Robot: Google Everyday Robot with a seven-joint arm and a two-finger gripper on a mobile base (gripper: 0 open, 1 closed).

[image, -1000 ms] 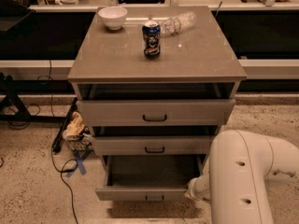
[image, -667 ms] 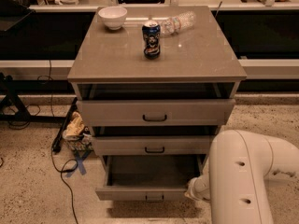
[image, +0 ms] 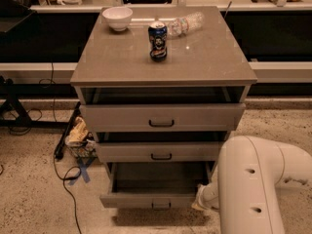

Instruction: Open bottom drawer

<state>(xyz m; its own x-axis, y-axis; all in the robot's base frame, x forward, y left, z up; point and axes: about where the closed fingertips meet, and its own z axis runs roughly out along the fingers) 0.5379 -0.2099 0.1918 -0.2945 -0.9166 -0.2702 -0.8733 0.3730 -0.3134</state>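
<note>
1. The bottom drawer (image: 146,200) sat lowest in the cabinet (image: 209,65). Its front was drawn well forward of the middle drawer (image: 126,152) above it, so you looked down into its dark inside. Its small black handle (image: 161,205) sat mid-front.
2. By that gap, I judged the opening mostly done. What remained for you was a last short pull, or letting go and backing off.
3. The gripper (image: 201,200) was low at the drawer's right front corner, mostly hidden behind the big white arm (image: 253,189). It was spread wide, but you could not tell whether it touched the front.
4. Any further pull called for a straight line out along the runners. A tug from the corner could skew the drawer.
5. The top drawer (image: 195,117) also stood a little proud of the frame, its edge overhanging the space you would lift through.
6. Bare floor (image: 146,225) lay in front of the drawer. To the left, a black cable (image: 66,189) and a crumpled bag (image: 78,133) crowded the cabinet's side, and the arm filled the right.
7. On top stood a can (image: 157,41) and a bowl (image: 117,18), with a plastic bottle (image: 187,23) lying on its side, so a jolt could upset them.
</note>
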